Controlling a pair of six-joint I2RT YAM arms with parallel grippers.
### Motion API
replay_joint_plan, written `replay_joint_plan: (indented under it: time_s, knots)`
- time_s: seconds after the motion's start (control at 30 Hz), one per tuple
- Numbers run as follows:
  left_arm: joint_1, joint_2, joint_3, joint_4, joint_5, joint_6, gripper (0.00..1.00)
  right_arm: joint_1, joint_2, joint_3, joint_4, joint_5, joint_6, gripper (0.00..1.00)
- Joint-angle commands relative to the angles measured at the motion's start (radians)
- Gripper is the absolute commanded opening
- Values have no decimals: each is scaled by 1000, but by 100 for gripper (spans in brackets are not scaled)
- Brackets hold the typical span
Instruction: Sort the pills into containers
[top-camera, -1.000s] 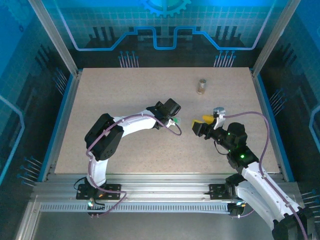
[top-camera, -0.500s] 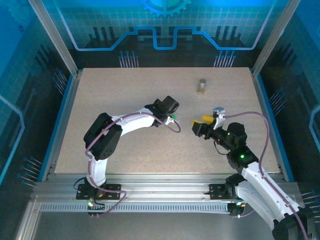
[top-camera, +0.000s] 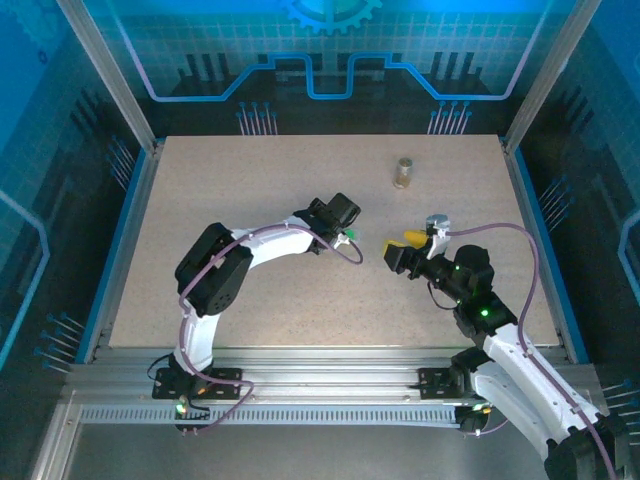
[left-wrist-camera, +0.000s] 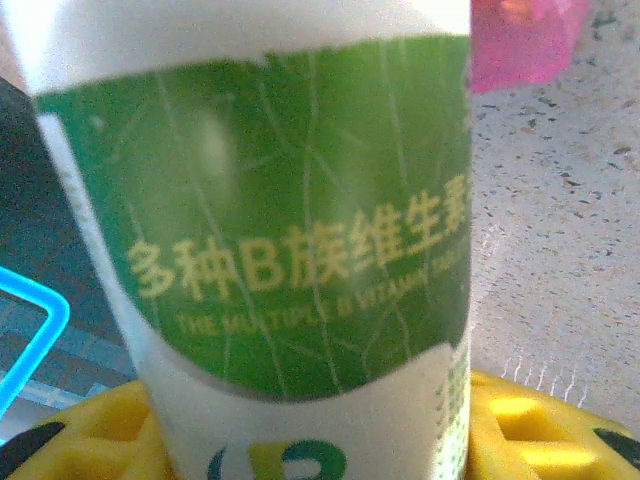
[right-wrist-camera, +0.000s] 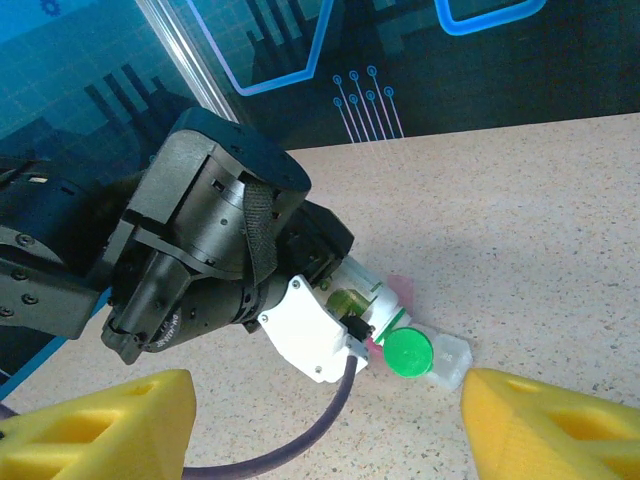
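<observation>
While the left end effector (top-camera: 346, 236) clamps one white bottle (left-wrist-camera: 280, 250), the right end effector (top-camera: 391, 252) gapes empty.

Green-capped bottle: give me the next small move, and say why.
Probably keep the right arm still and shift the bottle slightly over the small containers with the left. The left fingers grip the white bottle lying roughly level, its cap facing the right arm, whose open fingers stand short of it.
</observation>
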Motion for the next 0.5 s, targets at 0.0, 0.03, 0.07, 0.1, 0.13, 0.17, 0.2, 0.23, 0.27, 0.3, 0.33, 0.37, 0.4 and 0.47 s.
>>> replay_joint_plan:
  time_s: [0.0, 0.03, 0.07, 0.1, 0.13, 0.17, 0.2, 0.23, 0.27, 0.3, 0.33, 0.37, 0.4, 0.47]
  knots:
    - [6, 66, 6, -87, 26, 4, 0, 14, -6, -6, 18, 9, -12, 72]
    - [9, 61, 18, -92, 24, 1, 0, 14, -7, -6, 17, 9, -13, 72]
    - [11, 53, 35, -96, 21, -2, 0, 15, -7, -6, 16, 9, -11, 72]
    - [15, 40, 51, -104, 18, -3, 0, 16, -5, -6, 17, 9, -11, 72]
    - [19, 24, 59, -109, 17, -1, 0, 16, -5, -6, 18, 9, -11, 72]
    - [20, 4, 63, -111, 21, 2, 0, 16, -5, -7, 18, 10, -13, 72]
    - [23, -16, 64, -111, 20, 7, 0, 16, -5, -9, 20, 12, -10, 72]
    - [23, -31, 63, -110, 22, 9, 0, 16, -4, -9, 21, 10, -11, 72]
    - [25, -48, 58, -105, 23, 9, 0, 16, -4, -7, 22, 7, -10, 72]
    - [27, -63, 49, -100, 23, 11, 0, 16, -4, -8, 22, 7, -9, 72]
    - [26, -73, 39, -94, 24, 12, 0, 17, -4, -8, 22, 7, -10, 72]
    - [26, -83, 27, -90, 24, 15, 0, 16, -3, -8, 22, 7, -9, 72]
    - [25, -88, 16, -88, 23, 17, 0, 16, -2, -9, 22, 7, -10, 72]
    - [26, -94, 0, -77, 19, 21, 0, 16, -1, -10, 22, 9, -10, 72]
